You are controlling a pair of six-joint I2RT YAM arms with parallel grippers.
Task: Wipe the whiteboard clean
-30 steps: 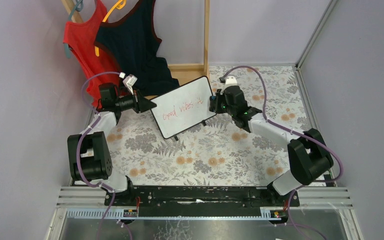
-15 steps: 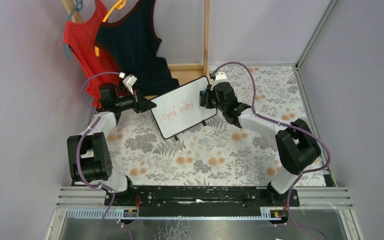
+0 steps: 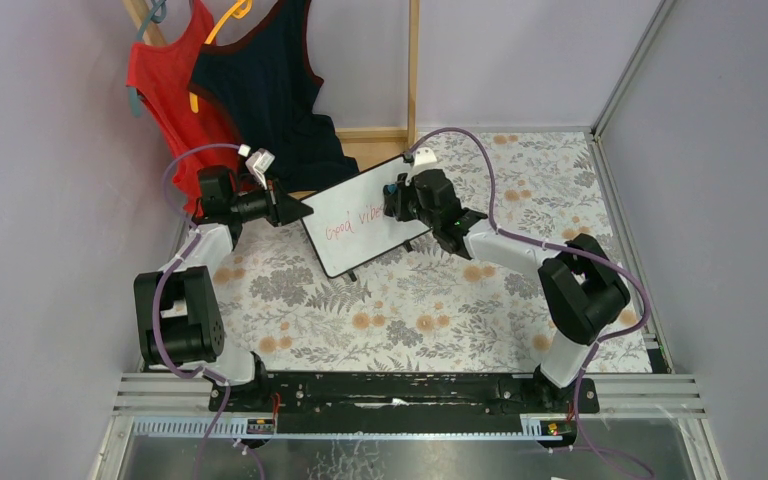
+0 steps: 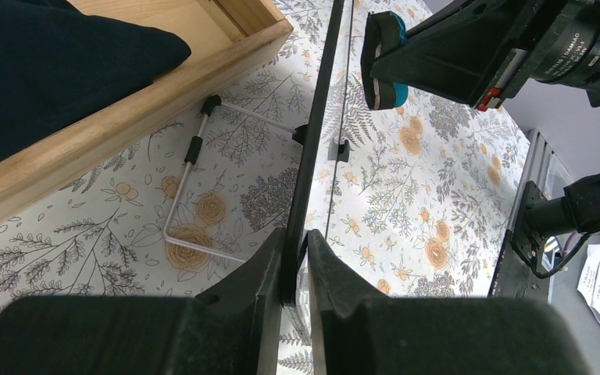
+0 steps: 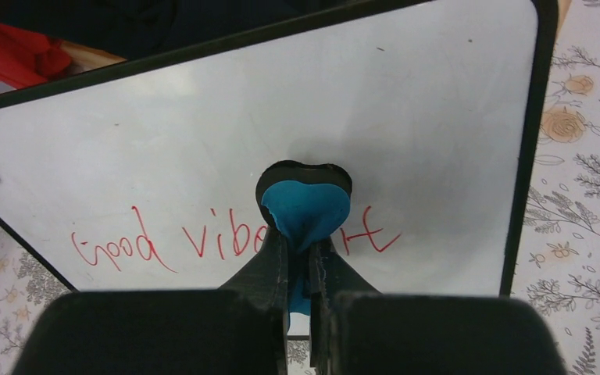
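Observation:
A black-framed whiteboard [image 3: 355, 240] with red writing "Good vibes" stands tilted on a wire stand at the table's back middle. My left gripper [image 3: 300, 209] is shut on its left edge, which shows edge-on in the left wrist view [image 4: 312, 148]. My right gripper [image 3: 392, 196] is shut on a blue heart-shaped eraser [image 5: 306, 207] and holds it just off the board face [image 5: 203, 148] over the end of "vibes". The eraser also shows in the left wrist view [image 4: 383, 58]. A red mark stays to its right.
A wooden frame [image 3: 412, 70] with a red top [image 3: 165, 85] and a dark top [image 3: 265, 80] on hangers stands behind the board. The board's wire stand [image 4: 195, 195] rests on the floral tablecloth [image 3: 410, 310]. Grey walls close in both sides.
My right gripper has moved left across the board's right edge and over its face, now covering the end of the red writing. The left arm and board have not moved.

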